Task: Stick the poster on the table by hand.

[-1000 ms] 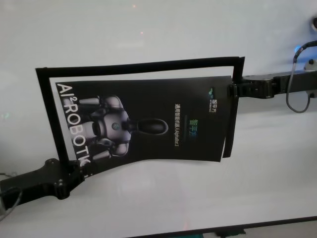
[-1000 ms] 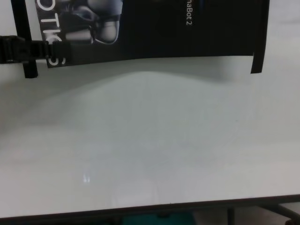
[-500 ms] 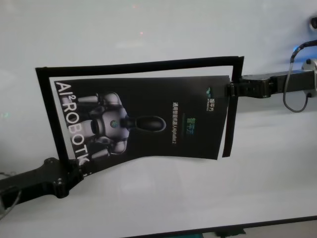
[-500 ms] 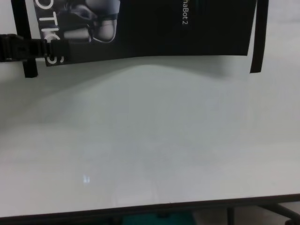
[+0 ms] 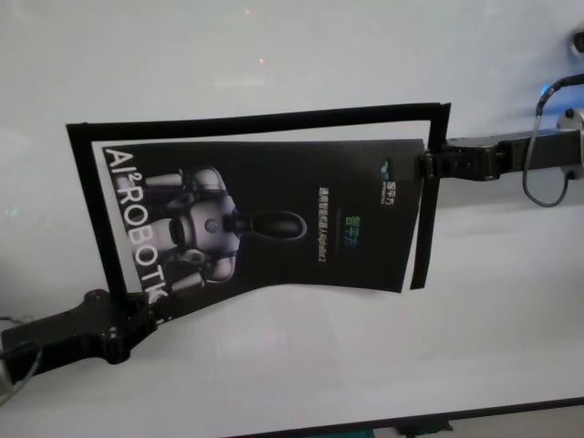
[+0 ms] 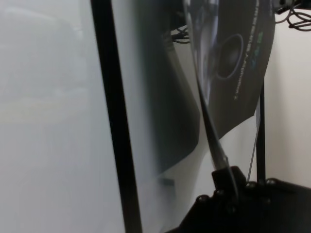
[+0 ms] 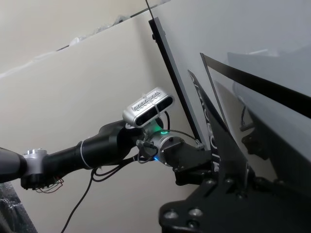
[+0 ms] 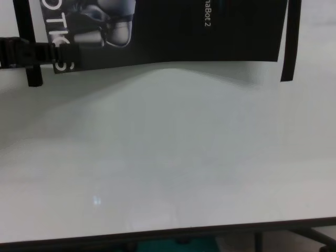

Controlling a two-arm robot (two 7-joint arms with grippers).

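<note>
Poster (image 5: 265, 219) held above white tabletop (image 5: 301, 365), near edge bowed up, shadow beneath. Left gripper (image 5: 144, 308) clamped on poster's near-left corner; right gripper (image 5: 425, 166) pinching far-right edge. Black tape strips (image 5: 260, 122) frame it — far, left, right sides, right strip lying flat on the table.

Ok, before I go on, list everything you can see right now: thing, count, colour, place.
poster: one, black with white lettering and a grey-white robot picture, held over the table between both grippers, near edge bowed.
tape strips: black, framing the poster's far, left and right sides.
table: one, white, dark near edge.
left gripper: black, shut on the poster's near-left corner.
right gripper: black, shut on the poster's right edge.
</note>
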